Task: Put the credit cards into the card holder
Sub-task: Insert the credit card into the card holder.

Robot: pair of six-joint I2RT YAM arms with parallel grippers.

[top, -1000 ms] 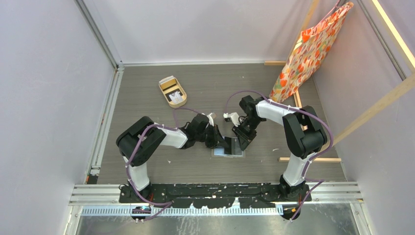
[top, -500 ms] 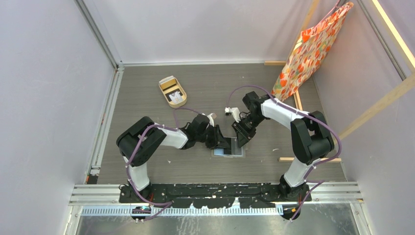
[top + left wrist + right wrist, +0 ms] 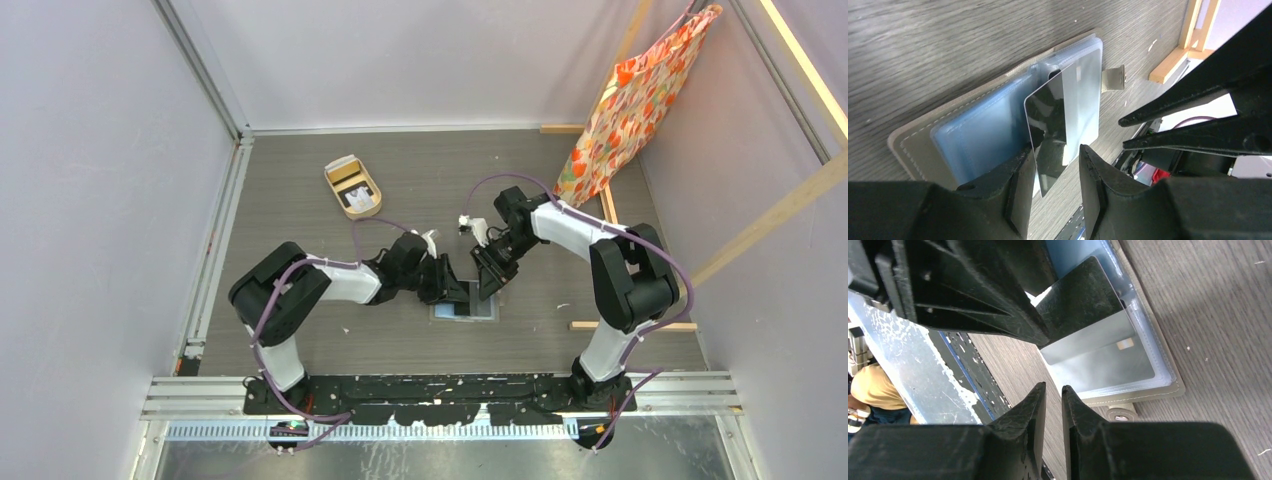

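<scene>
- Clearly spread open, blue sleeves up: card holder [image 3: 923, 145].
- Black card [image 3: 1063, 115] tilted up, far end tucked into holder's sleeve on snap-tab side.
- Left gripper [image 3: 1054, 150] parted, loose around card's free end over holder.
- Right gripper [image 3: 1053, 387] at a narrow gap, holding nothing, near holder's tab edge.
- Tan tray [image 3: 352, 187] well apart from holder.

A: What colour is the card holder [image 3: 910, 147]?
B: Grey-brown outside, with pale blue sleeves [image 3: 983, 130]. The card [image 3: 1048, 120] is shiny black.
A: And the table [image 3: 948, 40]?
B: Grey, with wood stripes. The bag [image 3: 625, 110] has orange, red and green blotches.
</scene>
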